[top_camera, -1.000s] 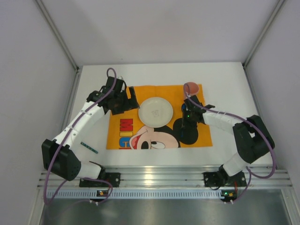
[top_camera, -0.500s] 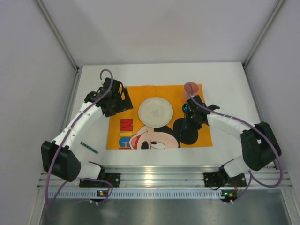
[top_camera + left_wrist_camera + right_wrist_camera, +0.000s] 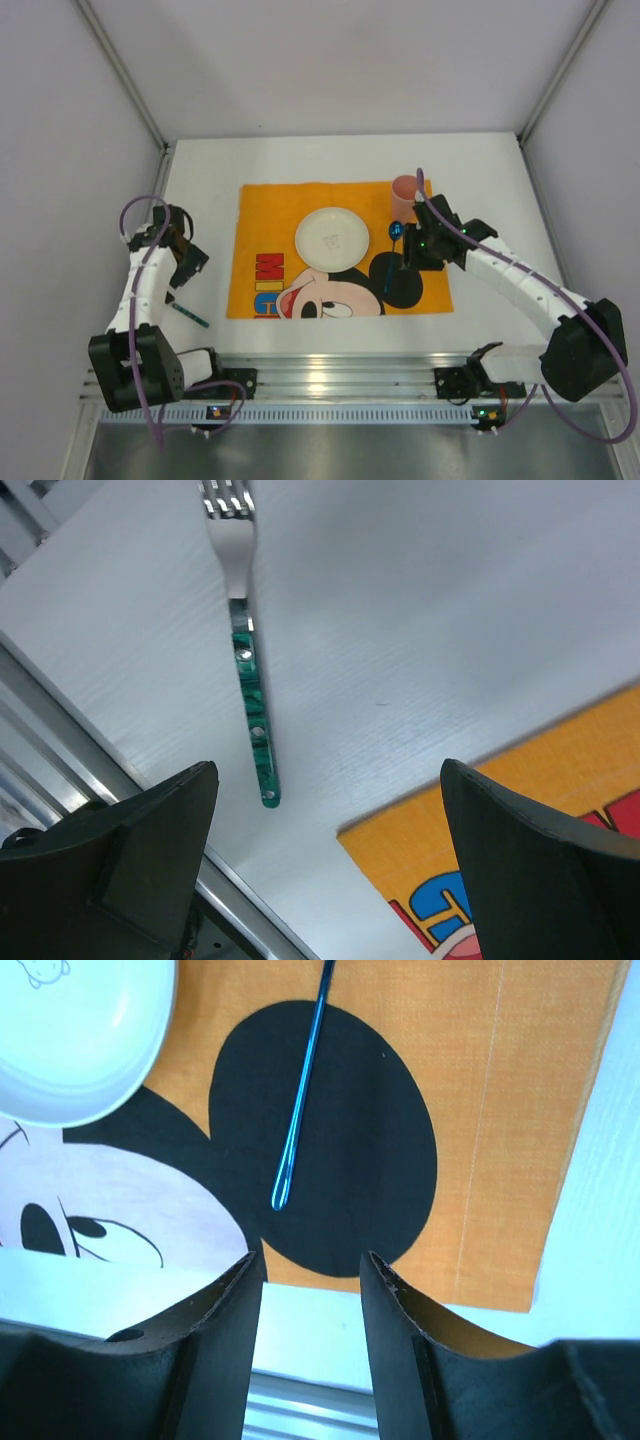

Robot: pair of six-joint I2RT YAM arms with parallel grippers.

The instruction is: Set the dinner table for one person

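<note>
Left wrist view, left gripper point(image 3: 325, 810) released, jaws wide above green-handled fork point(image 3: 245, 650) on white table point(image 3: 430, 600), right gripper point(image 3: 312, 1270) released, empty, over blue spoon point(image 3: 300, 1090) on orange placemat point(image 3: 500, 1110).

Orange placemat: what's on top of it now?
A white plate, a pink cup at the far right corner, and a blue spoon on Mickey's black ear. The fork lies off it, on the white table. The right arm hides some cloth.

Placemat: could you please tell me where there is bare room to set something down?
Free: the placemat left of the plate, and the dinner table right of the placemat. Crowded: right of the plate, where blue spoon, pink cup and right gripper cluster.
</note>
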